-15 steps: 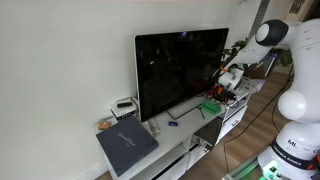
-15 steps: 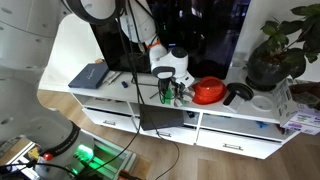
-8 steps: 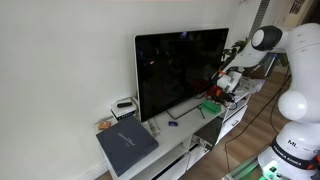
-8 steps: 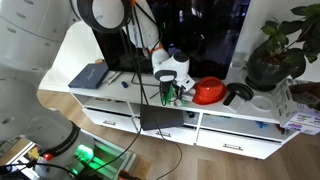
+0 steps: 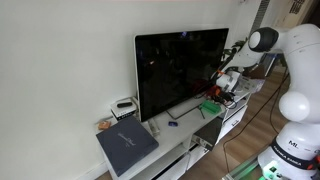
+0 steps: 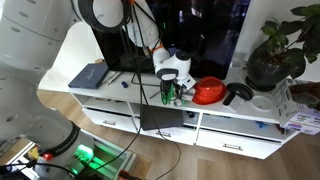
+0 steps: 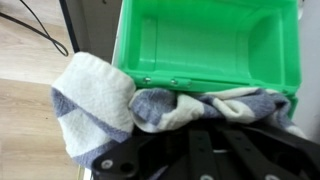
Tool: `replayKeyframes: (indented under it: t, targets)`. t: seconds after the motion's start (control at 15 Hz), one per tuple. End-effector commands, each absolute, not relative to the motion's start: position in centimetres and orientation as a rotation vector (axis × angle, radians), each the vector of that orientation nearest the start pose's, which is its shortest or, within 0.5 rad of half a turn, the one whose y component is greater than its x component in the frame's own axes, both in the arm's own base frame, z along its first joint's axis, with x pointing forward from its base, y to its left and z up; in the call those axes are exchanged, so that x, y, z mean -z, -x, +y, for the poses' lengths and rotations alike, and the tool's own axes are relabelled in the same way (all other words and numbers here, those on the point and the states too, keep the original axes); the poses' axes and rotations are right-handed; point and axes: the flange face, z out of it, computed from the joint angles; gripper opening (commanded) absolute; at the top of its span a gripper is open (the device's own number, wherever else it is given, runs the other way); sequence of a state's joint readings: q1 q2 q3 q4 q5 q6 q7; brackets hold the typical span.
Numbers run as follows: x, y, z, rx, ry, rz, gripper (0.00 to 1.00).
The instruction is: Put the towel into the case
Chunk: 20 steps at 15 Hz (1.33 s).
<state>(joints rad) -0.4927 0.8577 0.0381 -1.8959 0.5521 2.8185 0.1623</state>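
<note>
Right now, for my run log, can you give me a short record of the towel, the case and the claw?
towel: grey-and-white, bunched against the case's near wall, outside it
case: green, open, inside bare
claw: right at the towel; grip unclear in the wrist view
task state: towel not yet in the case
</note>
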Motion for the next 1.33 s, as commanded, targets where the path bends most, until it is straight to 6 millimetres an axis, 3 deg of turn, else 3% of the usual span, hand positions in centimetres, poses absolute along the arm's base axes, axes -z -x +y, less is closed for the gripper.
replayKeyframes:
  t: [0.0, 0.8, 1.07, 1.27]
  targets:
    - [-3.8, -53.3, -28.4, 0.102, 2.454, 1.604, 0.0]
    - [-11.0, -50.3, -28.8, 0.216, 2.415, 1.634, 0.0]
    - [-13.3, -48.5, -29.9, 0.302, 2.359, 1.716, 0.0]
    - [-13.7, -47.2, -31.3, 0.365, 2.325, 1.794, 0.0]
